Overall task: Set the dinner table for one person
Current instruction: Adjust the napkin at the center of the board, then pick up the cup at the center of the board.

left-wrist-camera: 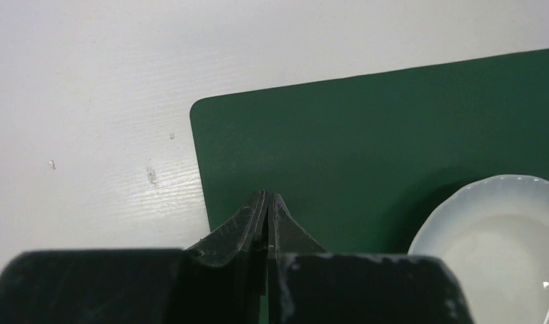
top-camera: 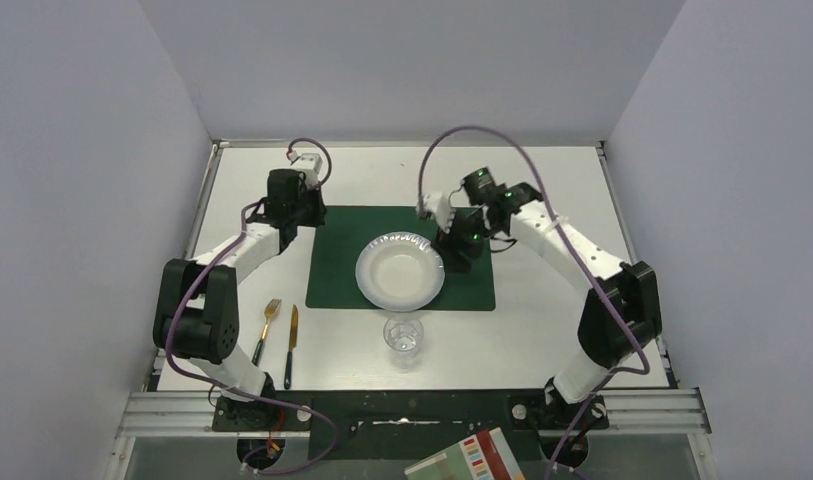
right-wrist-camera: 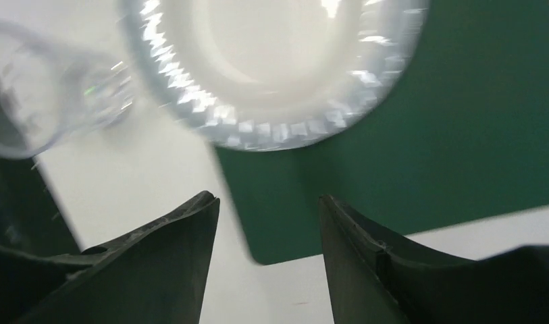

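White plate [top-camera: 400, 271], fluted rim; dark green placemat [top-camera: 332, 255]; white dinner table [top-camera: 542, 330]; clear glass [top-camera: 403, 338].

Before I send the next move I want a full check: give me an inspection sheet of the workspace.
Surface: white table, green placemat lying flat on it.
Job's things: plate on placemat; glass on table by placemat's near edge; fork and knife side by side at left, off the placemat.
Clutter: nothing seen.
Grippers: left gripper shut, empty, over placemat's corner; right gripper open, empty, beside plate.
Cables: purple cables looped above both arms.
Surroundings: plain walls; book below the near edge.
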